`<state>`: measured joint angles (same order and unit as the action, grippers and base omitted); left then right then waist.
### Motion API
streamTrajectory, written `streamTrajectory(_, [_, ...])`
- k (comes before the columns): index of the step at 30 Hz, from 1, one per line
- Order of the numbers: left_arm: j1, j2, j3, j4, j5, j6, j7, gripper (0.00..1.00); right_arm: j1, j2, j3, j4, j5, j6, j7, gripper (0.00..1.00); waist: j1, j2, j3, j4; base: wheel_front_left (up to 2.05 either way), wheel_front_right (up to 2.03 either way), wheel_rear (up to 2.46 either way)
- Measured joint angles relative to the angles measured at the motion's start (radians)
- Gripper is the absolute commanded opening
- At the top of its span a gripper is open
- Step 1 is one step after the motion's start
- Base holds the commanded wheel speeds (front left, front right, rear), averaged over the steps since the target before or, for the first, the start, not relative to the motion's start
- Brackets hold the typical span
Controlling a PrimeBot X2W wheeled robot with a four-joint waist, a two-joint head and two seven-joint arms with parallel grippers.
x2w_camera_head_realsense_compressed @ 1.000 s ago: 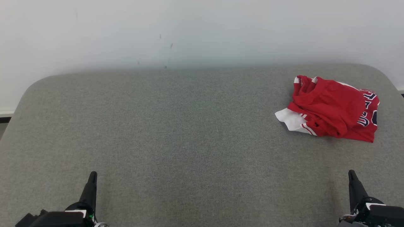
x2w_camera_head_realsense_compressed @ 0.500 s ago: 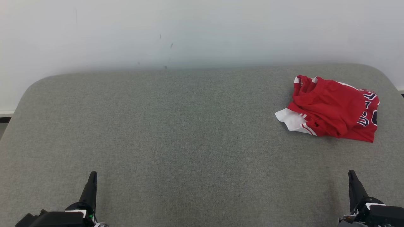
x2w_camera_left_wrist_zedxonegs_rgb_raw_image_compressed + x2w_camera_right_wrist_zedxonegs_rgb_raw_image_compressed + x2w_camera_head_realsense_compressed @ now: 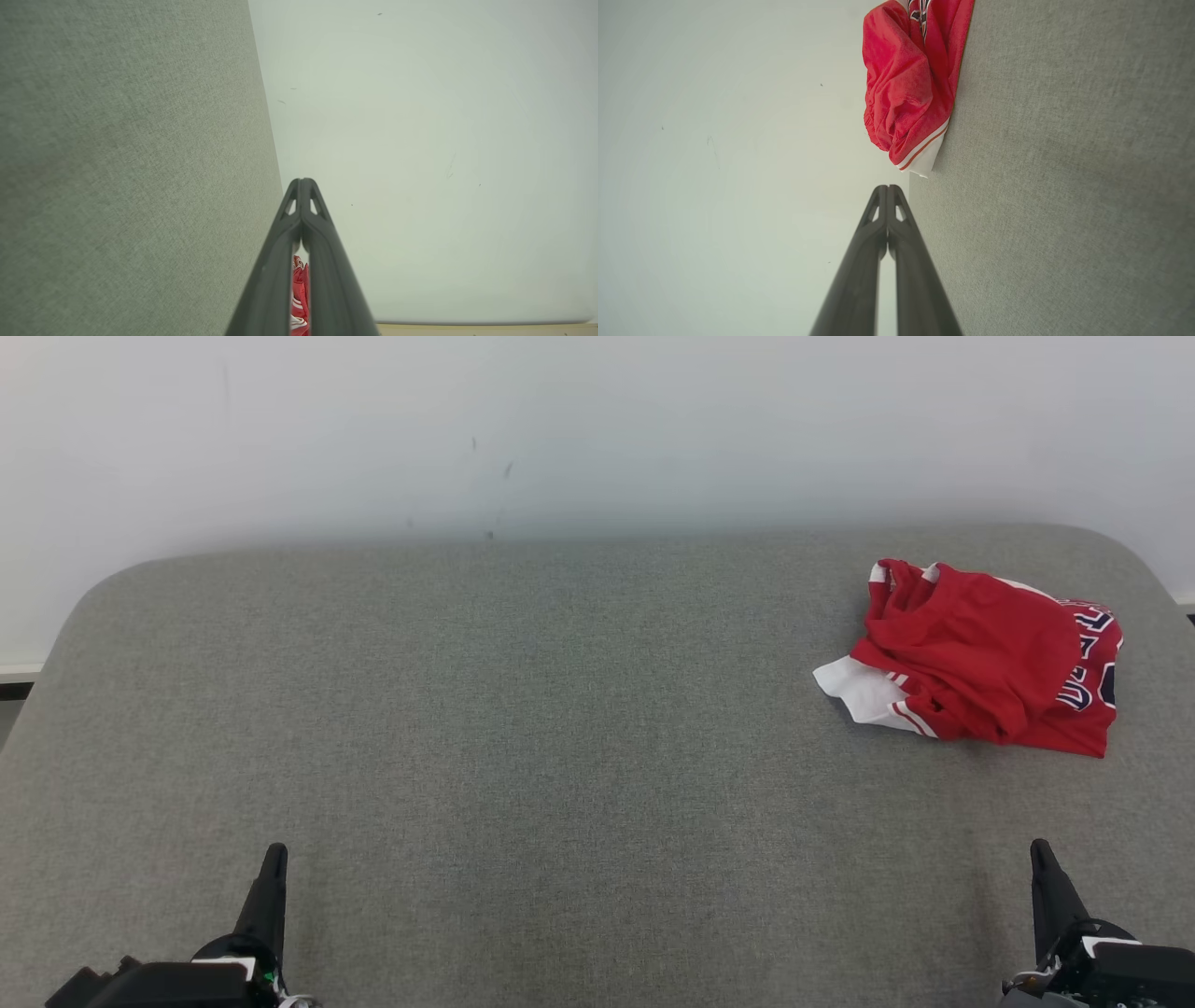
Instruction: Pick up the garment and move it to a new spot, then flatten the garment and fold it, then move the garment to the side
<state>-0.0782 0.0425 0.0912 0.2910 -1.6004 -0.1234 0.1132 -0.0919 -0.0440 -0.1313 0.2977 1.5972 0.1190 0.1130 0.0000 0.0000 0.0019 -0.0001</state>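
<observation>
Jersey of crumpled red-and-white fabric [image 3: 980, 658] lies at the far right of the grey woven-cloth pad [image 3: 523, 728]. Left gripper [image 3: 274, 855] at near left and right gripper [image 3: 1039, 849] at near right each have their fingers pressed together, empty, well apart from it.

Long dark tapered fingers [image 3: 273, 266] on left gripper [image 3: 274, 851], right gripper [image 3: 1040, 847]; slotted tips; black wrist housings [image 3: 168, 985], white patches

Grey fabric-covered table [image 3: 523, 709] with rounded far corners; a crumpled red garment [image 3: 980, 653] lies near its far right corner.
</observation>
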Motion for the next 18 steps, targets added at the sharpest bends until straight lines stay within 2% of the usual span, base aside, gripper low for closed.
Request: streamTrajectory(18, [0.000, 0.000, 0.000, 0.000, 0.000, 0.000, 0.000, 0.00, 0.000, 0.000, 0.000, 0.000, 0.000, 0.000, 0.000, 0.00, 0.0000, 0.0000, 0.000, 0.000, 0.00, 0.00, 0.00])
